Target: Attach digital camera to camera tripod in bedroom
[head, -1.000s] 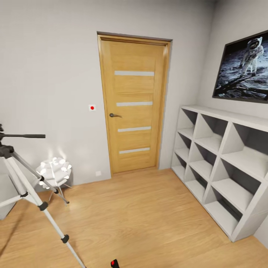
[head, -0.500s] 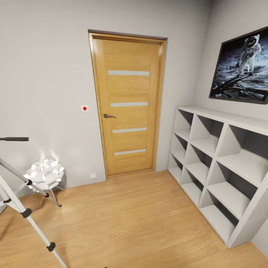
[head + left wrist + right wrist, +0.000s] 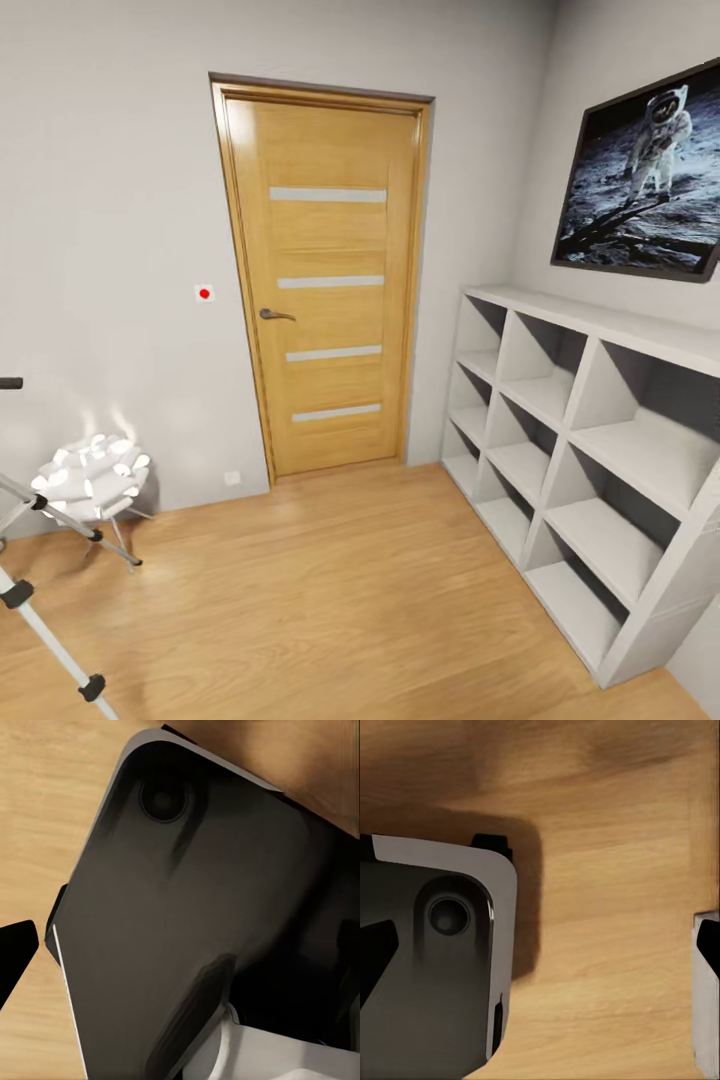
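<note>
Head view, left to right: I see the tripod (image 3: 45,600) legs at the lower left edge, a white lamp (image 3: 90,478) just behind them, an oak door (image 3: 322,275) at centre, and a grey shelf (image 3: 590,450) under a wall picture (image 3: 640,180) on the right. Both wrist views give me wood floor (image 3: 607,870) and the robot's dark base (image 3: 195,922); I cannot tell how either gripper's fingers stand.

No readable text, label, brand, number or sign anywhere
</note>
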Robot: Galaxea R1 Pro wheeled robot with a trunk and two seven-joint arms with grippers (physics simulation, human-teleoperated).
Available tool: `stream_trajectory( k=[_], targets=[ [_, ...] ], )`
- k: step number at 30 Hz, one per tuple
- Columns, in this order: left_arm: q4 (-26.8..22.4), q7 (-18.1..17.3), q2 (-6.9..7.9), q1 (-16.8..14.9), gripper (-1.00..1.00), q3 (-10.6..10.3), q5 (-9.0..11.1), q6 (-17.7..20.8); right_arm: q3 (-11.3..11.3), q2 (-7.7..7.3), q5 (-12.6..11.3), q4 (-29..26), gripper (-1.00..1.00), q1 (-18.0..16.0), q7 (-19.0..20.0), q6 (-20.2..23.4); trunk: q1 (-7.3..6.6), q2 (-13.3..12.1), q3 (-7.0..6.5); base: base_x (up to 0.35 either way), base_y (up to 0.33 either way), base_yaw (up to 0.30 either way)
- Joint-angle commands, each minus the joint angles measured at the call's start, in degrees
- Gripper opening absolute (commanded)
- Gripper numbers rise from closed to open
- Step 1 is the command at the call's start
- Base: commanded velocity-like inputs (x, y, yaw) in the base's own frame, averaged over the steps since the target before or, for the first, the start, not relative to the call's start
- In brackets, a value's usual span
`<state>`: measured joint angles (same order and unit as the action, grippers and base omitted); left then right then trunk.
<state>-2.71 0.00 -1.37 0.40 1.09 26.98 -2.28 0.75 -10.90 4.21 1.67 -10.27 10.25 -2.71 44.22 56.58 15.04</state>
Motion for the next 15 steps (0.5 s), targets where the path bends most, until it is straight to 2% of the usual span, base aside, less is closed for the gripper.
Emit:
stream_trajectory(
  k=[1, 6, 15],
  targets=[
    [-0.1, 0.0, 0.0, 0.04, 1.0, 0.1, 0.18, -0.09, 0.04, -0.01, 0.44, 0.18, 1.0, -0.1, 0.09, -0.26, 0.02, 0.03, 0.06, 0.12, -0.186, 0.07],
    [-0.1, 0.0, 0.03, 0.04, 1.0, 0.13, 0.18, -0.09, 0.04, 0.0, 0.45, 0.18, 1.0, -0.1, 0.06, -0.21, 0.02, 0.03, 0.06, 0.064, -0.1, 0.162],
    [-0.1, 0.0, 0.05, 0.04, 1.0, 0.29, 0.72, -0.09, 0.04, 0.0, 0.45, 0.18, 1.0, -0.1, 0.05, -0.23, 0.02, 0.03, 0.06, 0.008, -0.013, 0.256]
  ],
)
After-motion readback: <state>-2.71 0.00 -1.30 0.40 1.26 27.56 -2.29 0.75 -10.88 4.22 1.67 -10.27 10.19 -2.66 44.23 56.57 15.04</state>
